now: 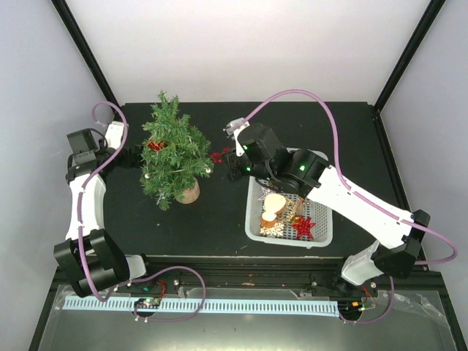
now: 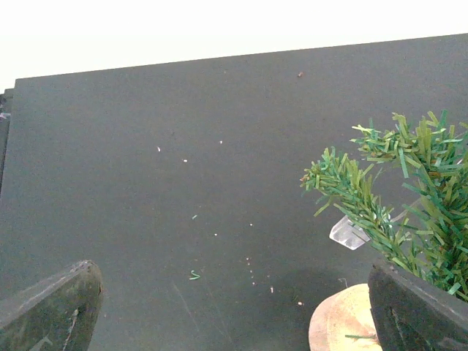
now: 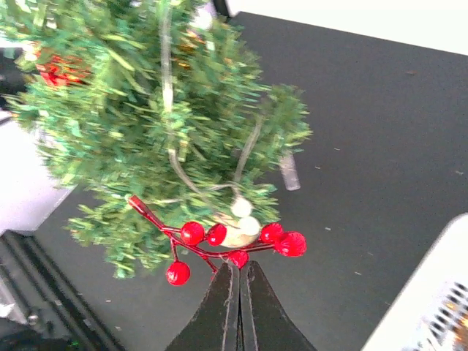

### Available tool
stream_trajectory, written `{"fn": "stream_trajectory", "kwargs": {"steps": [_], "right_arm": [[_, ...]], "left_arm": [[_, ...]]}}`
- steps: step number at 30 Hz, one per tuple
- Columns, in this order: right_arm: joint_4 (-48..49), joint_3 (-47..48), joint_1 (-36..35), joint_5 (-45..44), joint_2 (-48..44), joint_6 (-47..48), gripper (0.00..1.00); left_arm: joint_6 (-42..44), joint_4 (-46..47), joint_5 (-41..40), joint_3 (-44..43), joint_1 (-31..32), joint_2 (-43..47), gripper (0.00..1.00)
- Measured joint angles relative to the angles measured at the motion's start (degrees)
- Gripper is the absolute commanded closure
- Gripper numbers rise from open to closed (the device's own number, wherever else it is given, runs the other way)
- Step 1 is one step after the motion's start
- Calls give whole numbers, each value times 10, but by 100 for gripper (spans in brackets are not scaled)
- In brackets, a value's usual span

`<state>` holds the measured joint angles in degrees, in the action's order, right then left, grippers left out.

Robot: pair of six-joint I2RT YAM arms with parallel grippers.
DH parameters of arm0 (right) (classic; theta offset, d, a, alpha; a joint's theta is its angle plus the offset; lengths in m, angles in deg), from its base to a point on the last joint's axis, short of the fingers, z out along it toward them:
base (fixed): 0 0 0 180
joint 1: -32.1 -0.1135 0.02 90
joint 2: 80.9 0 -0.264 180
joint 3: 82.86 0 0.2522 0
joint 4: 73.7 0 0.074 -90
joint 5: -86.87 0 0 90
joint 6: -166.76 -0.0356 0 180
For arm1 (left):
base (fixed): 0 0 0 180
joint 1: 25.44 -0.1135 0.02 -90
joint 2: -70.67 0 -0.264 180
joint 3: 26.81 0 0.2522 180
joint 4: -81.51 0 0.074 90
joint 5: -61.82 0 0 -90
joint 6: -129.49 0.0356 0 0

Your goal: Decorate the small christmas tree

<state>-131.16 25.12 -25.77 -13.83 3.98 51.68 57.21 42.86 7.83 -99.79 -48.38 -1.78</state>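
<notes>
- The small christmas tree (image 1: 174, 150) is standing upright on the dark surface (image 1: 219, 219), its tip pointing up, left of the white basket (image 1: 253, 223).
- The basket is holding a wooden slice (image 1: 274, 204) and a red star (image 1: 303, 227).
- The right fingers (image 3: 219, 314) are clenching a red berry sprig (image 3: 219, 238) just beside the tree.
- The left fingers (image 2: 51, 311) are gaping wide by its left side.

1. The table (image 1: 219, 227) has a matte black top, speckled with small pale crumbs in the left wrist view.
2. A plain white wall (image 1: 241, 44) stands behind its far edge.
3. 2 black posts (image 1: 84, 51) rise at the far corners, with pale grey panels (image 1: 33, 110) outside them.
4. A black rail (image 1: 241, 272) runs along the near edge; a pale slotted strip (image 1: 197, 306) lies before it on a grey metal surface (image 1: 219, 335).
5. The light is bright and even, and the shadows are soft.
</notes>
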Motion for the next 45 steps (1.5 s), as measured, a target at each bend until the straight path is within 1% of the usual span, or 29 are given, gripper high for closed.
{"fn": "stream_trajectory", "kwargs": {"steps": [4, 8, 13, 17, 27, 45], "right_arm": [[32, 19, 0, 53, 17, 1, 99], [56, 76, 0, 97, 59, -1, 99], [65, 141, 0, 126, 114, -3, 99], [65, 167, 0, 139, 149, -4, 99], [64, 178, 0, 148, 202, -7, 99], [66, 195, 14, 123, 209, -14, 99]], "left_arm": [[-7, 1, 4, 0, -3, 0, 1], [-14, 2, 15, 0, -2, 0, 1], [-19, 5, 24, 2, -3, 0, 1], [-19, 5, 29, 4, -3, 0, 1], [-21, 10, 42, 14, -3, 0, 1], [-23, 14, 67, 24, -3, -4, 1]]}}
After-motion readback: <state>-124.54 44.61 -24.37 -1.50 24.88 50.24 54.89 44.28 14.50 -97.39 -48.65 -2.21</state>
